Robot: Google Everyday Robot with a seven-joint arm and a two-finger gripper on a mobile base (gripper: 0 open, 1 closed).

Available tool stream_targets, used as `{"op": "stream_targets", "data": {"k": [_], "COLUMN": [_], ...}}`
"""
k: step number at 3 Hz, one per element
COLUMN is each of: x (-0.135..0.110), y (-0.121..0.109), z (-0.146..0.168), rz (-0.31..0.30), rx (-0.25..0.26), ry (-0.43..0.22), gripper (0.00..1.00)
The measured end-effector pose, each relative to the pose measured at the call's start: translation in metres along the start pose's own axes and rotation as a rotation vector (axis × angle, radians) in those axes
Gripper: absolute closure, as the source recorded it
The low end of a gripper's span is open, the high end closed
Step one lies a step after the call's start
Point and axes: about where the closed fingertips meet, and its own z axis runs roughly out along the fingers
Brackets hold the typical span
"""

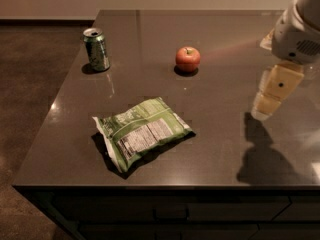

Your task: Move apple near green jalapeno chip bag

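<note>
Desk (220, 149), dark and glossy, is filling most of the frame. The green jalapeno chip bag (142, 132) is lying flat at lower centre-left, label up. The tool (272, 91) is being held over the desk at the right edge, well apart from everything; it is fully open. A green can (97, 49) is standing at upper left. The apple (187, 59) is resting at upper centre, apart from the bag.

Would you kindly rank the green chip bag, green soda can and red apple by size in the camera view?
Largest first:
green chip bag
green soda can
red apple
The gripper hovers at right.
</note>
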Motion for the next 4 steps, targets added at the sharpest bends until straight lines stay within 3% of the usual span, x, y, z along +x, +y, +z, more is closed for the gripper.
{"op": "stream_targets", "data": {"k": [1, 4], "x": [-0.015, -0.066], "y": [-0.032, -0.117], "z": [0.023, 0.093], "rz": [0.058, 0.241], "rx": [0.017, 0.058], "ry": [-0.023, -0.176], "gripper": [0.0, 0.0]}}
